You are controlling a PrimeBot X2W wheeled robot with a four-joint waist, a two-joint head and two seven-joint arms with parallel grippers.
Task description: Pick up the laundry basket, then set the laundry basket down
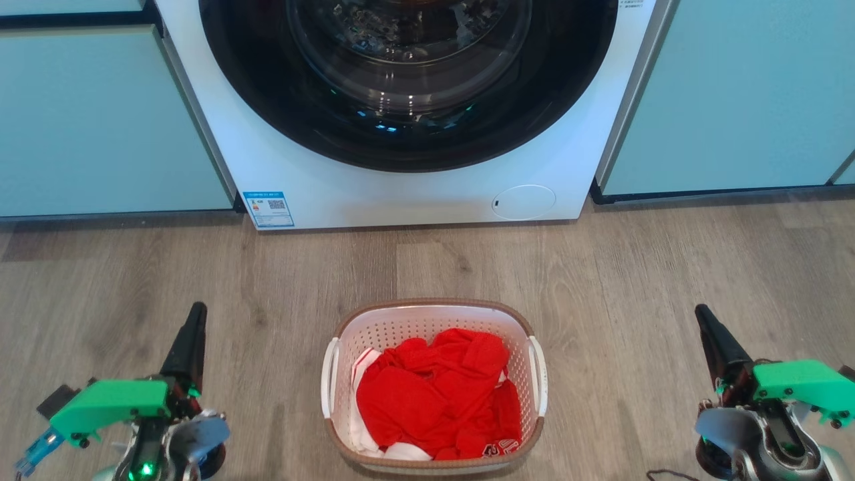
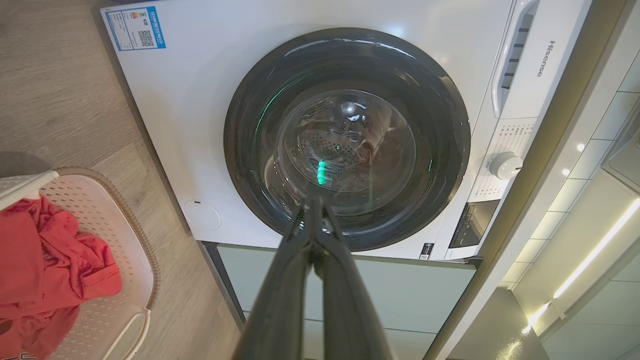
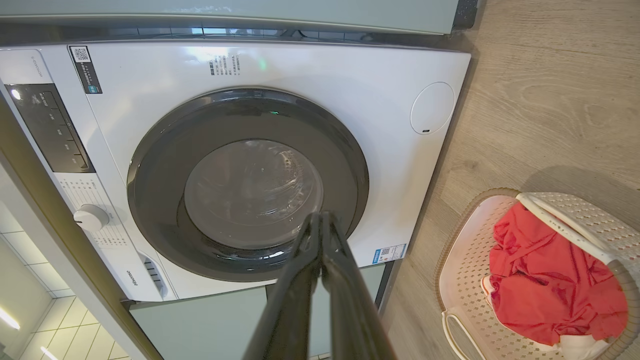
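**The laundry basket (image 1: 414,329) stands on the floor (image 1: 601,280), untouched**

In the head view, the left gripper (image 1: 194,317) sits at 8 o'clock. Its two dark fingers are pressed together with nothing between them, and the left wrist view shows the tips (image 2: 312,206) meeting. It is well apart from the laundry basket, which stands upright at 6 o'clock. The basket has a white handle (image 1: 327,374) at each of its 9 and 3 o'clock sides and red clothes (image 1: 434,394) heaped inside. Beyond it, at 12 o'clock, is a white washing machine (image 1: 320,180) with a round dark door (image 1: 407,87) and pale green cabinets (image 1: 100,120) on both sides. At 4 o'clock the right gripper (image 1: 703,317) likewise has its fingers closed on nothing, well apart from the basket.
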